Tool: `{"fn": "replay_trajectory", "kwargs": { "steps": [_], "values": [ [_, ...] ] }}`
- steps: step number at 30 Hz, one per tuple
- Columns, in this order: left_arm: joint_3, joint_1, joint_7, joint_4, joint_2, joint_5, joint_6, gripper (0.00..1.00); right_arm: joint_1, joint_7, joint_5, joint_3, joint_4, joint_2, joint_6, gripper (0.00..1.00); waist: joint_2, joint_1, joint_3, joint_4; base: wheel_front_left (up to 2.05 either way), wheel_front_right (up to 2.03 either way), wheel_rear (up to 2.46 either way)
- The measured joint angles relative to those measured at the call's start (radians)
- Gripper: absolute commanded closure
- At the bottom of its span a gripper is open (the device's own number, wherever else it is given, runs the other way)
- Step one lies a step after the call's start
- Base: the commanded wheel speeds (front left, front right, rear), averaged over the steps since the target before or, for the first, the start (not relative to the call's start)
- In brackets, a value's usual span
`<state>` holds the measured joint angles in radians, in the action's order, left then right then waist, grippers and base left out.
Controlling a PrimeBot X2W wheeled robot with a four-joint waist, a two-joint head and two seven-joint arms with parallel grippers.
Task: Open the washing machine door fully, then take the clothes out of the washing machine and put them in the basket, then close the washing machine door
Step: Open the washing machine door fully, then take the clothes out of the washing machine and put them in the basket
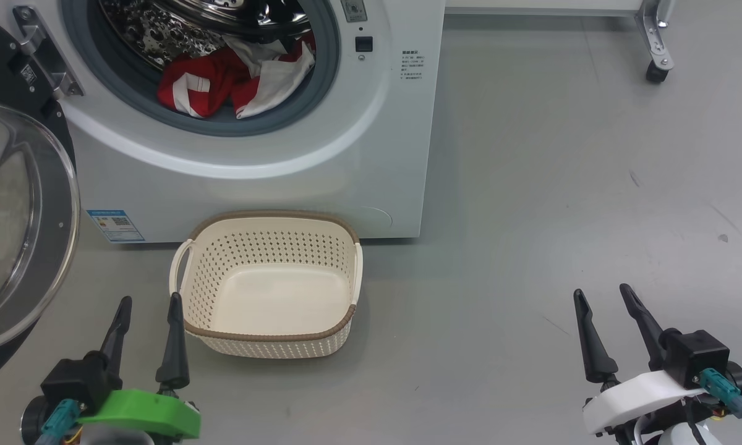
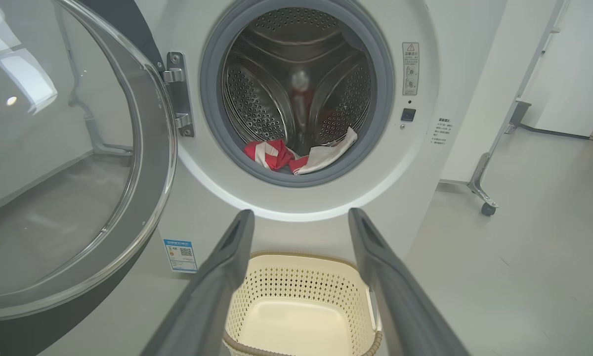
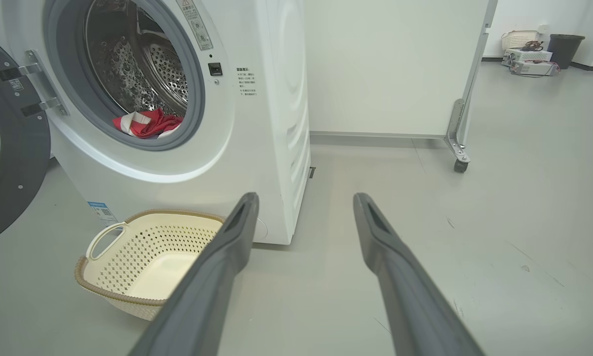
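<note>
The washing machine door (image 1: 12,216) is seen swung wide open at the left edge. In the drum mouth of the washing machine (image 1: 272,154) the clothes (image 1: 222,83) are heaped (red fabric with white panels) against the grey rubber rim. The basket (image 1: 266,217) is set on the floor (image 1: 532,216) just before the machine, its bottom bare. The left gripper (image 1: 150,298) is held beside the basket's near left corner, the right gripper (image 1: 601,290) well apart from it; both are spread wide with nothing held.

White castered panel (image 3: 395,64) stands on grey floor (image 1: 562,216).
</note>
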<state>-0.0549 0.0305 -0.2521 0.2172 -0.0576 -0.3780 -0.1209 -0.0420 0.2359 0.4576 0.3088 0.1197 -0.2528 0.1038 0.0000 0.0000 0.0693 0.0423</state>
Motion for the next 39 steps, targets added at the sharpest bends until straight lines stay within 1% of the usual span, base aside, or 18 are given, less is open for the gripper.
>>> {"fn": "replay_trajectory", "kwargs": {
  "steps": [13, 39],
  "values": [
    [-0.006, -0.01, 0.0, -0.029, 0.001, 0.001, 0.0, 0.0, -0.001, 0.007, 0.0, -0.002, 0.0, 0.0, 0.0, 0.0, 0.0, 0.0, 0.008, -0.004, 0.0, 0.0, 0.0],
    [-0.006, -0.016, 0.0, -0.042, 0.003, 0.001, 0.0, 0.0, -0.001, 0.007, 0.0, -0.002, 0.0, 0.003, -0.006, 0.0, 0.0, 0.0, 0.015, -0.005, 0.0, 0.0, 0.0]
  ]
}}
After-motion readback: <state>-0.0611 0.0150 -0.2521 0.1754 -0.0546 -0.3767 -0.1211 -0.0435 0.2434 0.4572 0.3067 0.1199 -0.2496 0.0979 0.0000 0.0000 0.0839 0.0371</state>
